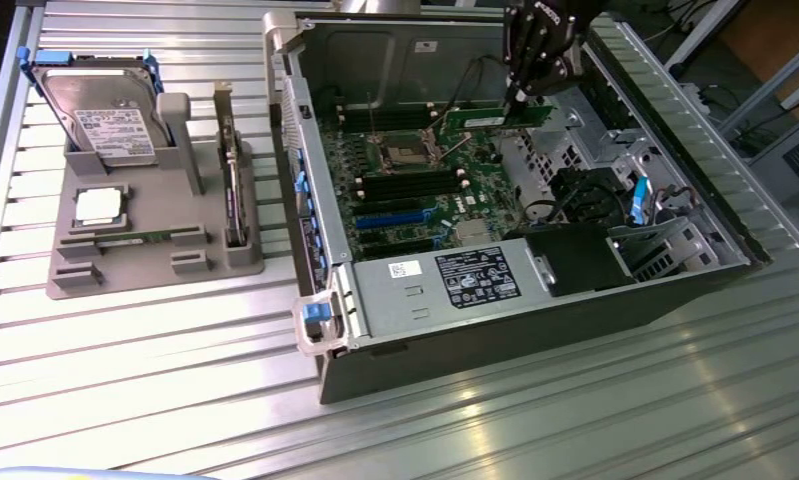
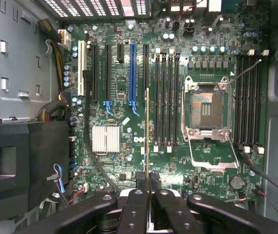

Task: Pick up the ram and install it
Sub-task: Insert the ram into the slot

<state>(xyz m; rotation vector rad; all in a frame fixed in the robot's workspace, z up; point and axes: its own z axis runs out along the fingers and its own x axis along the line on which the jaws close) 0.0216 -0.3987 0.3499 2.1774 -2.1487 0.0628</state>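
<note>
Hovering at two o'clock from the CPU socket (image 1: 410, 153) in the exterior view, the gripper (image 1: 522, 97) clamps the ram (image 1: 495, 119) edge-on, mid-installation; seating calls for squaring it to a memory slot (image 2: 164, 102).

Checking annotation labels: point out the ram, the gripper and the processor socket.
ram (image 1: 486, 120), exterior view, middle of the green board.
gripper (image 2: 149, 196), wrist view, midway between the fingertips shut on the ram.
processor socket (image 2: 205, 108), wrist view, centre of the socket's contact field.
</note>
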